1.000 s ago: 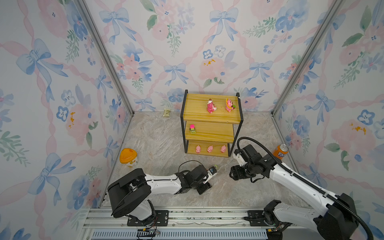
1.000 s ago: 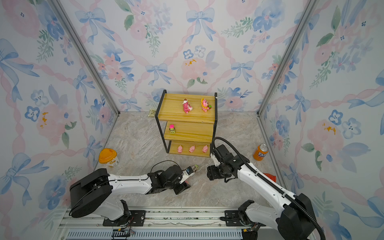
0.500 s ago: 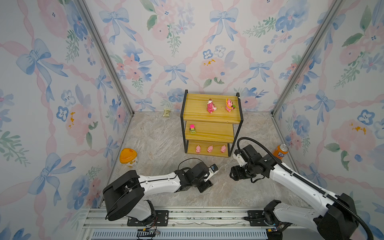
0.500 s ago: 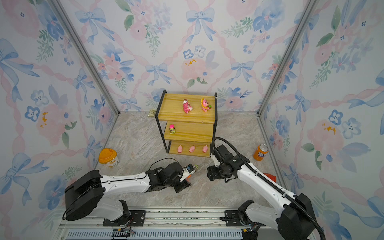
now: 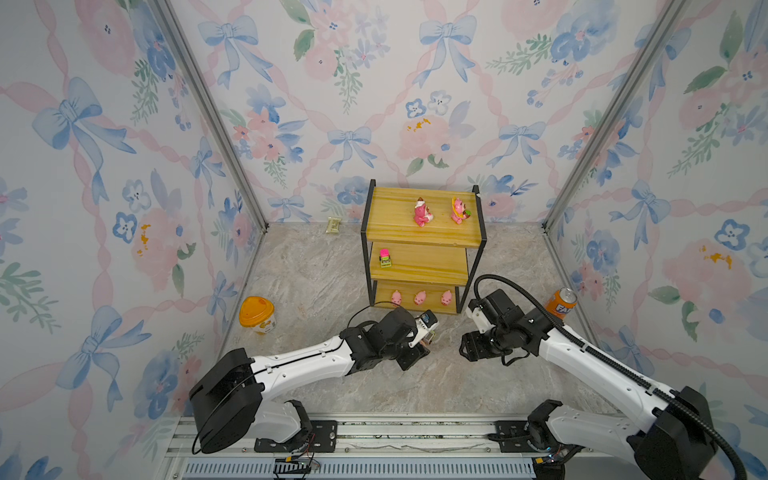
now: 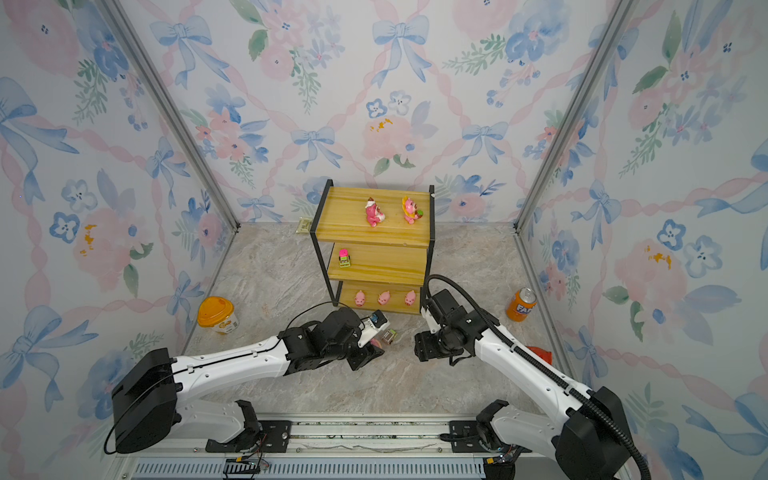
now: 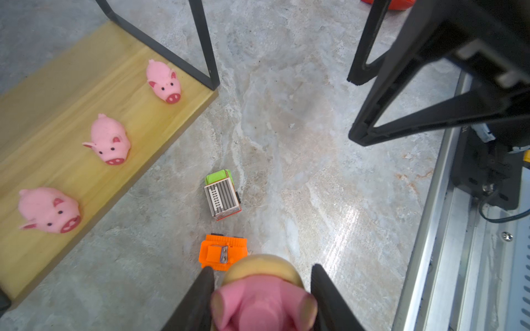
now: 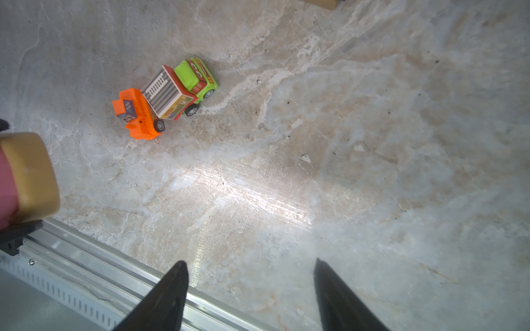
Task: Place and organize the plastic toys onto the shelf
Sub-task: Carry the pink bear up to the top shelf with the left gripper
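My left gripper (image 7: 262, 269) is shut on a pink cartoon figurine (image 7: 263, 298) with a tan base, low over the floor in front of the shelf (image 5: 395, 216). Just beyond it a grey-green car (image 7: 222, 195) and an orange car (image 7: 223, 252) stand on the floor, close together. The top board carries two pink figurines (image 5: 422, 212), the middle one a pink-green car (image 5: 385, 258), the bottom one three pink pigs (image 5: 420, 297). My right gripper (image 8: 250, 263) is open and empty, facing the left gripper (image 5: 419, 345) from the right.
An orange-lidded yellow tub (image 5: 257, 314) stands at the left wall and an orange soda can (image 5: 561, 302) at the right wall. A small packet (image 5: 333, 225) lies by the back wall. The metal rail (image 8: 86, 275) runs along the front edge.
The left arm has swung slightly, carrying the held figurine a little toward the shelf. The right arm has not moved.
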Tool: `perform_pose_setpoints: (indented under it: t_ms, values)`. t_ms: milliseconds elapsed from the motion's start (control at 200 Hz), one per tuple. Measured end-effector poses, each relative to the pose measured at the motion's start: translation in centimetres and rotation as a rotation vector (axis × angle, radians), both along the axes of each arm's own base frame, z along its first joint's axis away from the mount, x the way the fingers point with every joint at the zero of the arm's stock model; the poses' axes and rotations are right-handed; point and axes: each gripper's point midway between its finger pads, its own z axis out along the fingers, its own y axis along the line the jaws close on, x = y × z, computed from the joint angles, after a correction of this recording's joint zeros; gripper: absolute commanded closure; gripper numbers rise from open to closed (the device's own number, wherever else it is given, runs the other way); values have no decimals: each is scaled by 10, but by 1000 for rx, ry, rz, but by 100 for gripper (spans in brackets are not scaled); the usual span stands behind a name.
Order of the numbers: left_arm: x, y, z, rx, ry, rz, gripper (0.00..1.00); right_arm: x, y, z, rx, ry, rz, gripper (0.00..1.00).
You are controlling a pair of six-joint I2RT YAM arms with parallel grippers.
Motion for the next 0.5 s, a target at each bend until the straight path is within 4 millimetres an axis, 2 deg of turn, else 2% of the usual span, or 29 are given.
perform_pose_setpoints:
  t_ms: [120, 345, 495]
  values:
    - [3, -3, 18, -13, -9, 2, 100, 1, 1, 0, -4, 5, 3, 28]
    - [14, -11, 87, -111, -83, 9, 100, 1, 1, 1, -6, 5, 9, 28]
    - [23, -8, 118, -140, -125, 17, 100, 0, 1, 1, -7, 12, 16, 28]
